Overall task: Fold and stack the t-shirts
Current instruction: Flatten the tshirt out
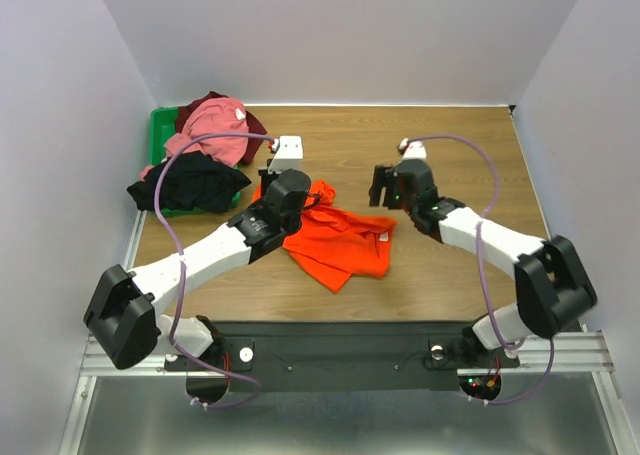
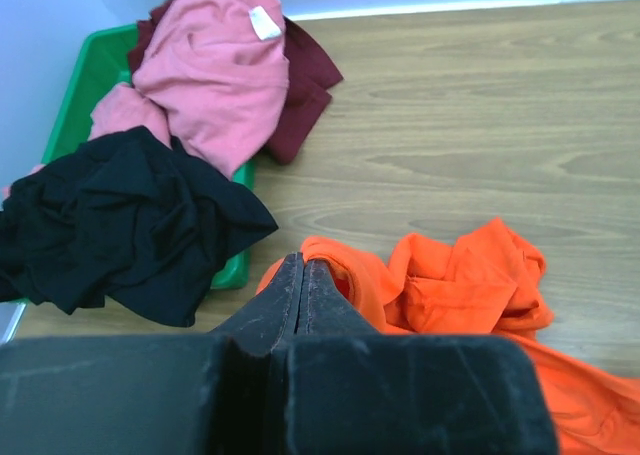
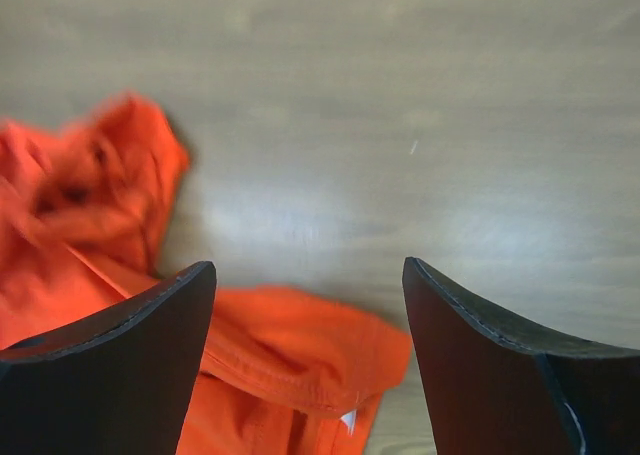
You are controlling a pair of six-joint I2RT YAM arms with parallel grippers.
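The bright orange t-shirt [image 1: 335,240] lies crumpled on the wooden table between my arms. My left gripper [image 1: 270,180] is shut, its tips at the shirt's left back edge. In the left wrist view the closed gripper [image 2: 303,265] touches an orange fold [image 2: 470,285], and no cloth shows between the jaws. My right gripper [image 1: 383,190] is open and empty, just above the shirt's right side. In the right wrist view the open gripper [image 3: 308,265] hovers over the orange hem [image 3: 290,355]. Pink [image 1: 220,125], dark maroon [image 1: 193,110] and black [image 1: 190,183] t-shirts are heaped at the back left.
A green plastic bin [image 1: 160,135] stands at the back left corner under the heaped shirts, which spill over its rim [image 2: 80,85]. White walls close the table on three sides. Bare wood [image 1: 450,125] shows at the back right.
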